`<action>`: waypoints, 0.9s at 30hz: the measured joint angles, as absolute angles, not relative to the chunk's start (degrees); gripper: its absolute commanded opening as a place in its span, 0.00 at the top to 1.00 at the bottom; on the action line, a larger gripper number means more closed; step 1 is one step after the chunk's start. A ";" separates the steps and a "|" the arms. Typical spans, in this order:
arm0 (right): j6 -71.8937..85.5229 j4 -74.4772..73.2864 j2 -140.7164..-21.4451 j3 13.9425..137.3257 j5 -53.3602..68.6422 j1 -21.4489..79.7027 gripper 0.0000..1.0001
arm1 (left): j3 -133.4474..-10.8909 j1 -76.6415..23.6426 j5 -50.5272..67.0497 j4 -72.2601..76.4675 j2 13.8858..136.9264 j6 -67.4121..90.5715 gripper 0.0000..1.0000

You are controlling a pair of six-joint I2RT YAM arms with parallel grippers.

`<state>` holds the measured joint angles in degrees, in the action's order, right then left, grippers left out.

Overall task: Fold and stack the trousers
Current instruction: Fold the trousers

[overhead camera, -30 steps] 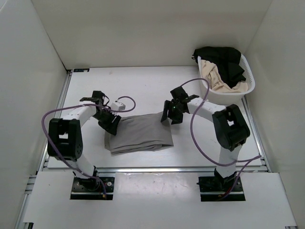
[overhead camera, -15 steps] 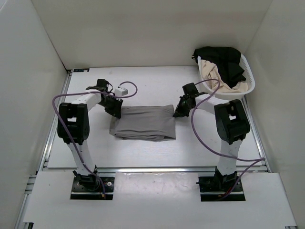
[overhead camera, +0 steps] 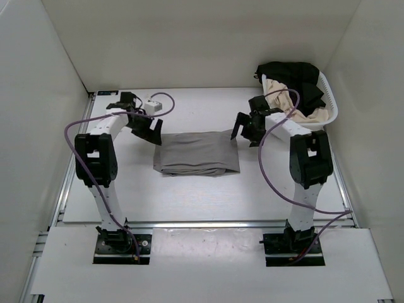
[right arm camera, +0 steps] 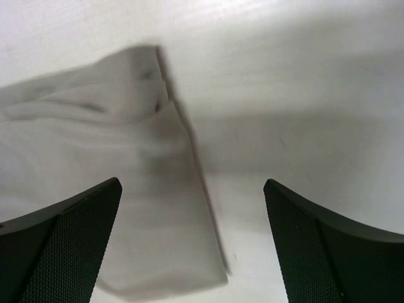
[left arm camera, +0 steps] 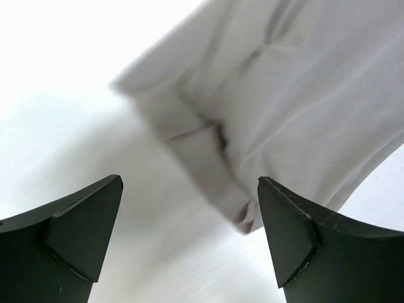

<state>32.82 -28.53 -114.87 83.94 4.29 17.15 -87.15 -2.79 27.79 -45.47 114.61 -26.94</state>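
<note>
A white table (overhead camera: 196, 107) boxed in by plain white walls (overhead camera: 189, 44). At the far right corner sits a white laundry basket (overhead camera: 332, 108) heaped with black cloth (overhead camera: 297, 76) over cream cloth (overhead camera: 281, 95) — and far left, a small black item (overhead camera: 151, 105).

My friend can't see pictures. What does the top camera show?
Folded grey trousers lie in the middle of a white table, with the left gripper by their far left corner and the right gripper by their far right corner. A white basket of clothes sits far right.
</note>
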 measured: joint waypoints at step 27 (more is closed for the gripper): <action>15.57 -61.69 -87.59 97.36 -12.86 -11.51 0.01 | -77.10 34.06 11.20 -49.95 93.30 -18.92 0.00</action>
<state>15.57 -61.69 -87.59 97.36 -12.86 -11.51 -77.10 34.06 11.20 -49.95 93.30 -18.92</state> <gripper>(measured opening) 0.994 0.998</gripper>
